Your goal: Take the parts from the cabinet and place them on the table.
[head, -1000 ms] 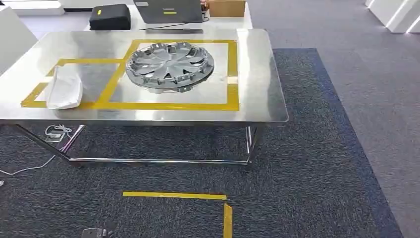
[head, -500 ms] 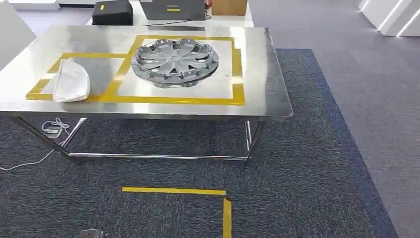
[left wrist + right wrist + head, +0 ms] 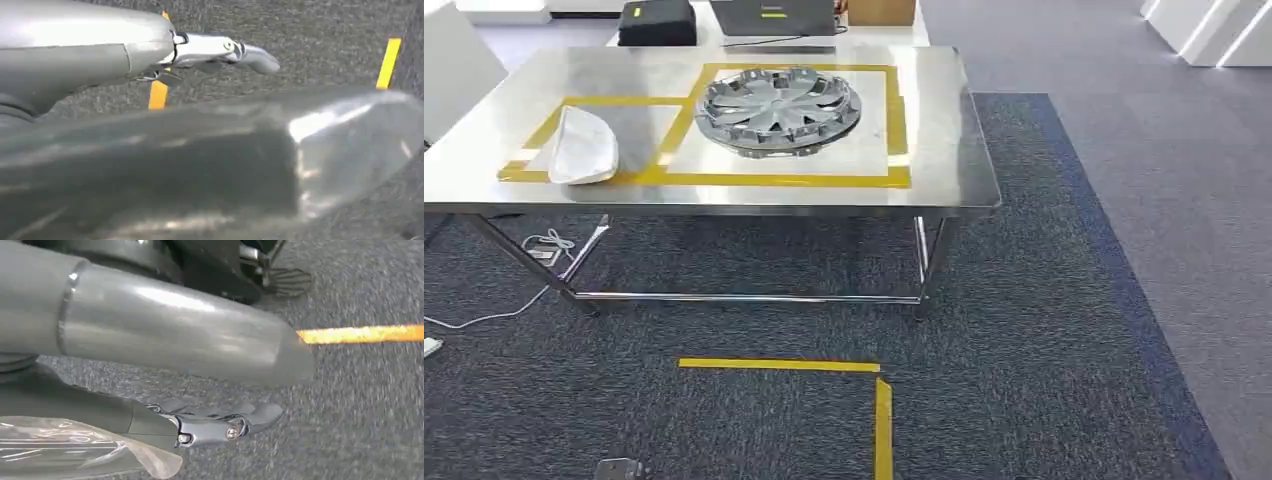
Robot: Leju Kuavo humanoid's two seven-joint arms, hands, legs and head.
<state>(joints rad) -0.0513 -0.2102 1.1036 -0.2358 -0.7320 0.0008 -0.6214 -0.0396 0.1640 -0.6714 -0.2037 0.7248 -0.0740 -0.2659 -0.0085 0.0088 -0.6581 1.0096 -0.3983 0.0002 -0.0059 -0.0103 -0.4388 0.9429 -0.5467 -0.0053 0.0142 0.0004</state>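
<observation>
A grey plastic wheel cover (image 3: 779, 108) lies flat inside the larger yellow-taped square near the far right of the polished steel table (image 3: 944, 150). A white, rounded bagged part (image 3: 582, 146) rests in the smaller taped box toward the near left edge. Beyond the far edge sit a black case (image 3: 657, 22), a laptop (image 3: 772, 16) and a cardboard box (image 3: 881, 10). Yellow tape (image 3: 824, 372) marks the dark carpet before the table; a white cable (image 3: 519, 275) trails under its left legs. The left hand (image 3: 220, 52) hangs over carpet, fingers extended, holding nothing. The right hand (image 3: 215, 425) shows outstretched fingers beside clear plastic film (image 3: 70, 450); it grips nothing.

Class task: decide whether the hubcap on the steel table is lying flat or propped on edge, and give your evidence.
Lying flat. The hubcap rests broad side down on the table inside the yellow-taped square, its whole round face showing from above.
</observation>
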